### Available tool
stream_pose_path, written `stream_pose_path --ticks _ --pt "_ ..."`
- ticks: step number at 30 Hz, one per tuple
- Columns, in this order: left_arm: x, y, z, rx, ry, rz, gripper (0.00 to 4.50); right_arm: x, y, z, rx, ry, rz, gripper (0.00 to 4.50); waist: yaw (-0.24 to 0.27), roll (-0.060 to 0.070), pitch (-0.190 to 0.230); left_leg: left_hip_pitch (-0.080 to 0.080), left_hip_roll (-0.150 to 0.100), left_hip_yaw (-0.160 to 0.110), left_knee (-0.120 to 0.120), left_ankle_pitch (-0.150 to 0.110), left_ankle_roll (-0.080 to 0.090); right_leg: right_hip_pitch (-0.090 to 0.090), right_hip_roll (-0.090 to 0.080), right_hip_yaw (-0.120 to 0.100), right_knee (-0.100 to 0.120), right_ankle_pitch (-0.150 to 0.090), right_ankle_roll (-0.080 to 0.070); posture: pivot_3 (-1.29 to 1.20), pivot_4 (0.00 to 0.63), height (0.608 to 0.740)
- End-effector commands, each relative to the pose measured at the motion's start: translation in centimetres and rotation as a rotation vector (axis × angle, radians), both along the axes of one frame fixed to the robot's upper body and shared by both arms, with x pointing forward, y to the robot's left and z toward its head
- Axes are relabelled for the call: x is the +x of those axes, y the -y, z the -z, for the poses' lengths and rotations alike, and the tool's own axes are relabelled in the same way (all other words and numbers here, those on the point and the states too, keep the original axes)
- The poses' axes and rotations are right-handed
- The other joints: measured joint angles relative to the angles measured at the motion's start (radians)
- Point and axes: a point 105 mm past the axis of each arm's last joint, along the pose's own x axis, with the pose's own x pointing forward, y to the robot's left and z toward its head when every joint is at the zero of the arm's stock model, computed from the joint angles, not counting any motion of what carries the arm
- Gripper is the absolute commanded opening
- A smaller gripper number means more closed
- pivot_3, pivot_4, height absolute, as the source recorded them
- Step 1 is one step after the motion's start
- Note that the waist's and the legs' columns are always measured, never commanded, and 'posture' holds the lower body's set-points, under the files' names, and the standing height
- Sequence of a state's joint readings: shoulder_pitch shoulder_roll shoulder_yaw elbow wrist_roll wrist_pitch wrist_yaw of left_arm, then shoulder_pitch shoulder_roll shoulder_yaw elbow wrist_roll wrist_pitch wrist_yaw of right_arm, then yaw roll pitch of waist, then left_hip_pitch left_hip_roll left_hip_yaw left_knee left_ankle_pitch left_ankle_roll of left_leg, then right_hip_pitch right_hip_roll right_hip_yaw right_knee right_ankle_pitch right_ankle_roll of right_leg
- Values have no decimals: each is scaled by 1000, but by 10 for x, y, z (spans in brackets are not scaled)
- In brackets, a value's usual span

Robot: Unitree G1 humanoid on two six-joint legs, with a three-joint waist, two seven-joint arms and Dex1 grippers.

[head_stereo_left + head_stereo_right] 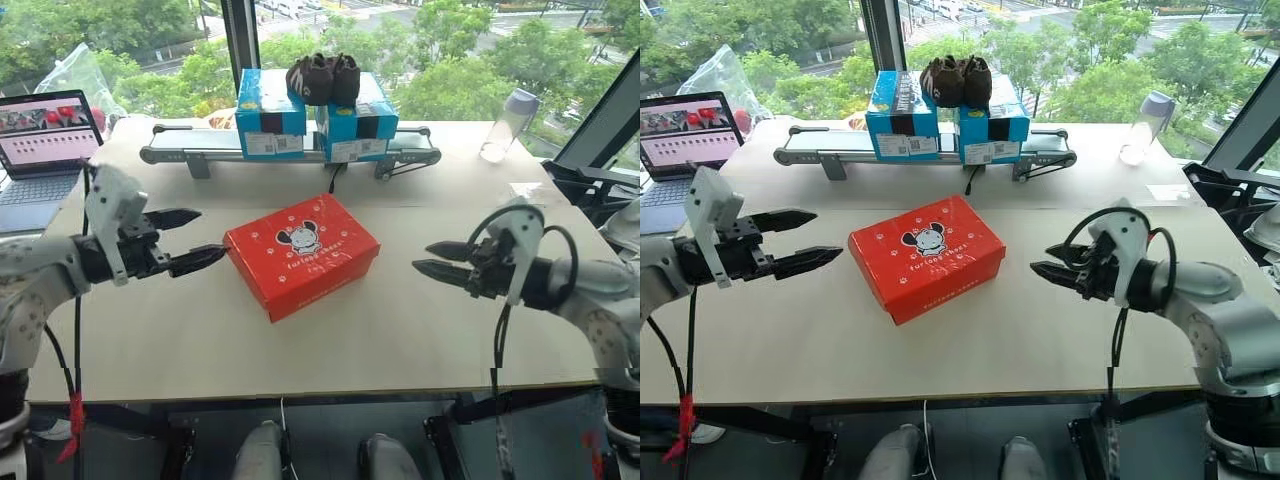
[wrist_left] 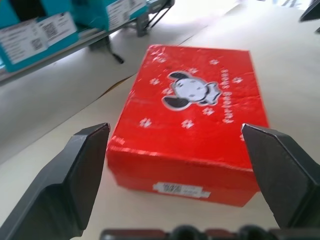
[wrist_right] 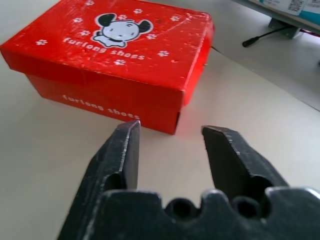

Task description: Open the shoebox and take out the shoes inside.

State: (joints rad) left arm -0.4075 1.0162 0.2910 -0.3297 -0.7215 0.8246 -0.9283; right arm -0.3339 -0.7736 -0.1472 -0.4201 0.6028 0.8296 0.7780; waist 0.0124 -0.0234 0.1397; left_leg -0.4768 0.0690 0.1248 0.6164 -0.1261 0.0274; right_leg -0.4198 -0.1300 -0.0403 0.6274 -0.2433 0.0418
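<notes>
Pale table [image 1: 200, 330], closed shoebox [image 1: 300, 254] in the middle. Left gripper [image 1: 190, 238] spread wide, just left of it. Right gripper [image 1: 438, 258] part open, holding nothing.

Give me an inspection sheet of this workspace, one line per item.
Surface: pale table, bare around the box.
Job's things: red shoebox lid shut, lying flat at the centre; grey shoes not seen.
Clutter: two blue boxes on a rack at the far edge, dark brown shoes on top; plastic bottle; laptop.
Grippers: left gripper open beside the box, apart from it; right gripper narrowly open, empty, apart from the box.
Cables: black cable under the rack.
Surroundings: window, trees outside.
</notes>
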Motion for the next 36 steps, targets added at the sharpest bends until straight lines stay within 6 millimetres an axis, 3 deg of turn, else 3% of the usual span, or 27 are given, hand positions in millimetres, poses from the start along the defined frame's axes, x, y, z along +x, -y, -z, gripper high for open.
stream_pose_path --ticks 1,3,13,23,33,36 --pt "-12 13 -12 68 -12 110 4500 -8 -15 8 -23 -8 -38 675 -2 0 0 0 0 0 0 0 0 0 0 0 0 0 0 0 150 740" --pt "-17 12 -14 117 -40 140 4500 -11 -21 18 -31 -33 -50 24 -3 0 0 0 0 0 0 0 0 0 0 0 1 0 0 0 150 740" --pt "-31 -18 -31 225 -93 85 4500 3 -37 60 -22 -90 -42 24 -3 0 0 0 1 0 0 0 0 -1 1 0 1 -1 -1 0 150 740" --pt "-53 -17 -15 220 -174 80 4500 30 -68 74 -36 -72 -124 24 -12 0 1 0 1 6 0 0 -1 -1 1 0 2 -1 -1 0 150 740" --pt "-59 -16 -4 228 -196 82 4500 53 -92 56 44 -29 -156 24 -19 0 1 0 1 9 0 1 -2 -2 1 0 3 -1 -1 0 150 740" --pt "-60 -16 -1 229 -207 84 4500 54 -100 31 123 -6 -184 24 -25 0 1 0 1 10 0 1 -2 -2 1 0 3 1 2 0 150 740"
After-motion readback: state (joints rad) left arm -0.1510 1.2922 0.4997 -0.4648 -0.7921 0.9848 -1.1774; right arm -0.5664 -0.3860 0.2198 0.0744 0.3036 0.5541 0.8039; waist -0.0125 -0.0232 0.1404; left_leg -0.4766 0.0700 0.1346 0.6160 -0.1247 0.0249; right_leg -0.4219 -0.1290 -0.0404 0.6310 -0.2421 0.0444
